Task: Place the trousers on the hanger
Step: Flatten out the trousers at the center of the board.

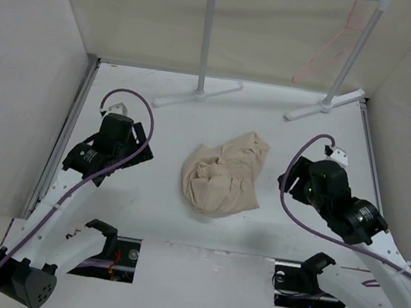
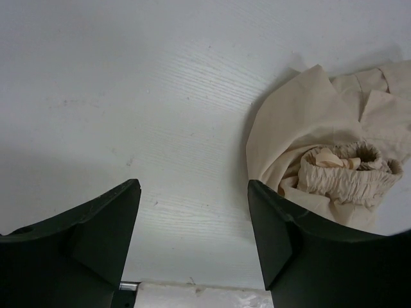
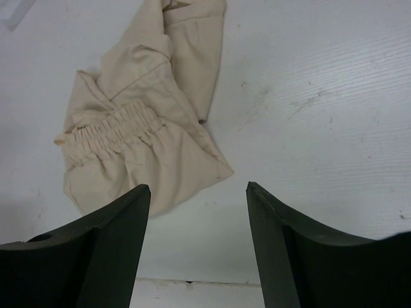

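Observation:
The beige trousers [image 1: 223, 174] lie crumpled in a heap in the middle of the white table. They also show at the right of the left wrist view [image 2: 334, 154], with a gathered cuff, and at the upper left of the right wrist view [image 3: 144, 122]. The pink wire hanger [image 1: 334, 43] hangs from the right end of the rack's bar at the back. My left gripper [image 2: 194, 186] is open and empty, left of the heap. My right gripper [image 3: 198, 189] is open and empty, right of the heap.
A white pipe garment rack [image 1: 207, 37] stands on the far part of the table, its feet [image 1: 199, 94] spreading forward. White walls [image 1: 23, 70] close in the table on the left, right and back. Purple cables [image 1: 135, 151] loop off both arms.

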